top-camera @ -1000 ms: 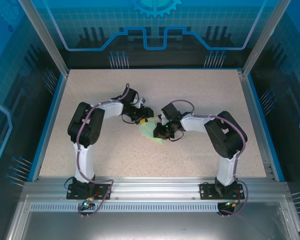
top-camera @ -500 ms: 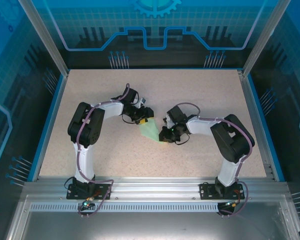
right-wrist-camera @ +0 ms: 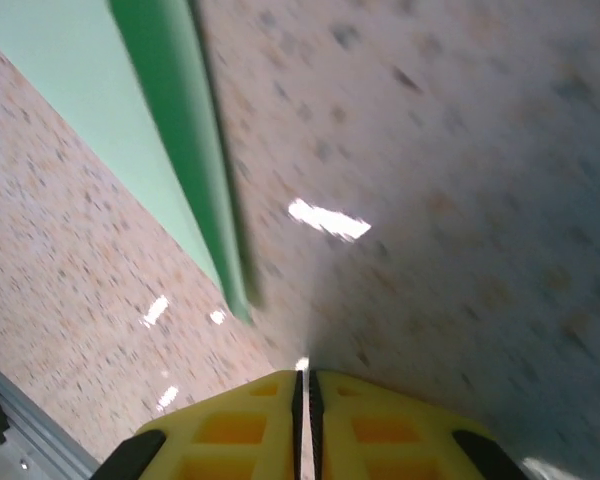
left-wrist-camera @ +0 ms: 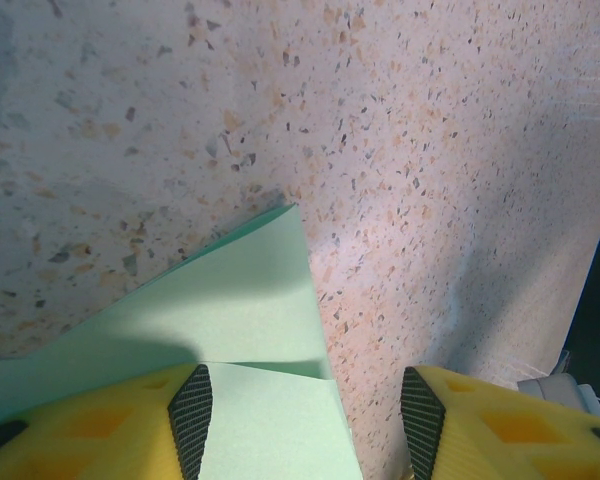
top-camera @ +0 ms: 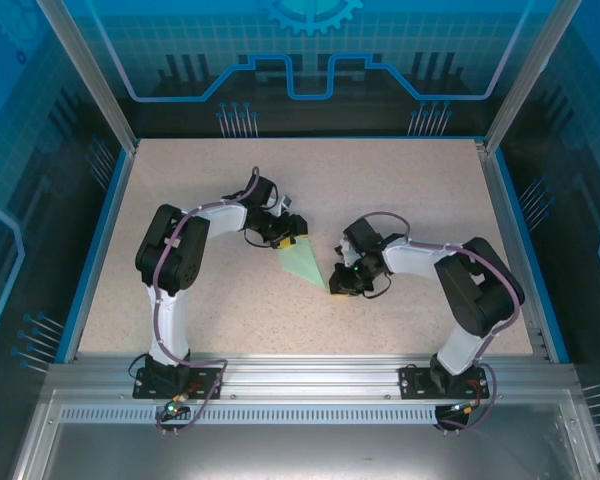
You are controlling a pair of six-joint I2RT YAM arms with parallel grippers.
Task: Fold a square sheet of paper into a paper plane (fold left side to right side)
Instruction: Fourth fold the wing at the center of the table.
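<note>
In the top view the plane (top-camera: 306, 264) lies mid-frame on the table (top-camera: 420, 200). It is thin pale mint paper folded to a narrow triangle. Its wide end sits under the left gripper (top-camera: 290, 240), and its sharp tip points to the lower right, just beside the right gripper (top-camera: 337, 286). The table is beige, speckled like terrazzo, flat and matte, with a blue rim. A ribbed aluminium rail (top-camera: 300, 375) runs along the bottom of the frame, and blue translucent panels (top-camera: 310, 60) with line patterns stand around it.

In the left wrist view the plane (left-wrist-camera: 240, 300) fills the lower left. It is smooth and flat, with a pointed corner at the centre and a layered fold edge across it. The left gripper (left-wrist-camera: 305, 420) has its yellow fingers spread wide, with ribbed black pads (left-wrist-camera: 190, 420) facing inward. One finger stands over the paper, the other over bare table (left-wrist-camera: 430, 150).

In the right wrist view, which is blurred, the plane (right-wrist-camera: 170, 130) runs from the upper left down to a point near the centre. A darker green band along its edge may be a raised fold. The right gripper (right-wrist-camera: 302, 400) has its yellow fingers (right-wrist-camera: 230, 430) pressed together with nothing seen between them, just below the tip. The speckled table (right-wrist-camera: 430, 200) shows bright glints.
</note>
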